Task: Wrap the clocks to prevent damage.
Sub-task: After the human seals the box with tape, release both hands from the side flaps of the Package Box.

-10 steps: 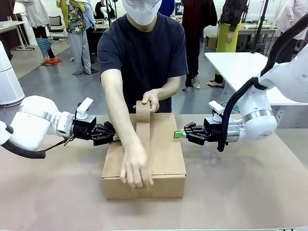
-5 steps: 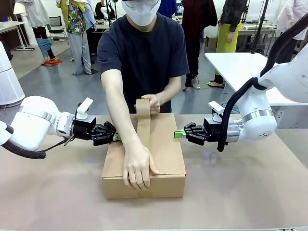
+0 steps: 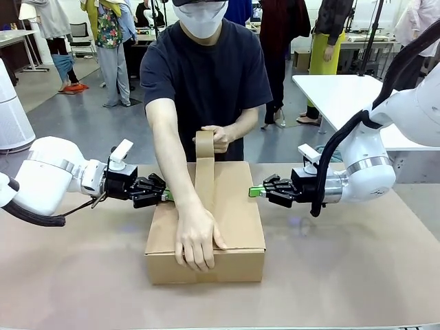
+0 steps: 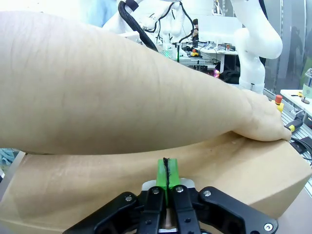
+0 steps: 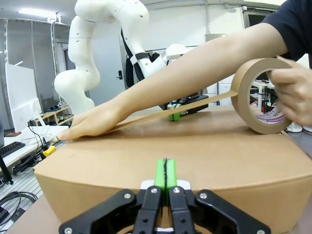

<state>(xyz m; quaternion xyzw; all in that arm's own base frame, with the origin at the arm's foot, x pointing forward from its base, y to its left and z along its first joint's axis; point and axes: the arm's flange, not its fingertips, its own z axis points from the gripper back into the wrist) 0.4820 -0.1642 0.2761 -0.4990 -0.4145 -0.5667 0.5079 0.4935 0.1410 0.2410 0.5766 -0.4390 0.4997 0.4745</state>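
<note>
person's hand (image 3: pixel 197 239) tapes the box (image 3: pixel 237 227) between closed, empty left end effector (image 3: pixel 163 195) and right end effector (image 3: pixel 255 191); next, tape roll (image 3: pixel 204 146) must reach the far edge.

1. The left gripper (image 4: pixel 165 171) rises from 6 o'clock, its green pads (image 4: pixel 161 171) pressed together with no gap.
2. The pad tips meet the near side of the box (image 4: pixel 234 170), which spans the lower frame from 8 to 4 o'clock.
3. A forearm (image 4: pixel 107 92) crosses above the box from 9 o'clock.
4. Its hand (image 4: pixel 265 119) lies flat on the box top at 3 o'clock.
5. A white arm (image 4: pixel 253 39) stands beyond at 1 o'clock.
</note>
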